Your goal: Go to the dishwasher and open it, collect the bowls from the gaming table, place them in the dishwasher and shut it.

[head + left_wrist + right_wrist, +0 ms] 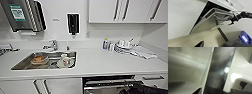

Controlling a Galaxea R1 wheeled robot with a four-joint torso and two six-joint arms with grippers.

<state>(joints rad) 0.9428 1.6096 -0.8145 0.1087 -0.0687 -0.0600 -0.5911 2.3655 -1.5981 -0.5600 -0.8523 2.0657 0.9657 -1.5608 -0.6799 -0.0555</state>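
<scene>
The right gripper (232,21) sat right at the top edge of the dishwasher (108,83) door, which hung partly tilted out from under the white counter (100,62), a dark gap showing above it. From where I stood I could not tell whether its fingers were spread or pinched, though they looked pressed against the handle bar (220,17) on the door's steel front. Just above the gripper ran the counter edge; farther up and off to its left lay the steel sink (20,63) with an orange-brown dish (38,59) and a white cup (65,61) inside. Up and slightly to its left stood stacked white dishes (123,46) and a small bottle (105,44). White cabinet doors (60,86) flanked the dishwasher.
</scene>
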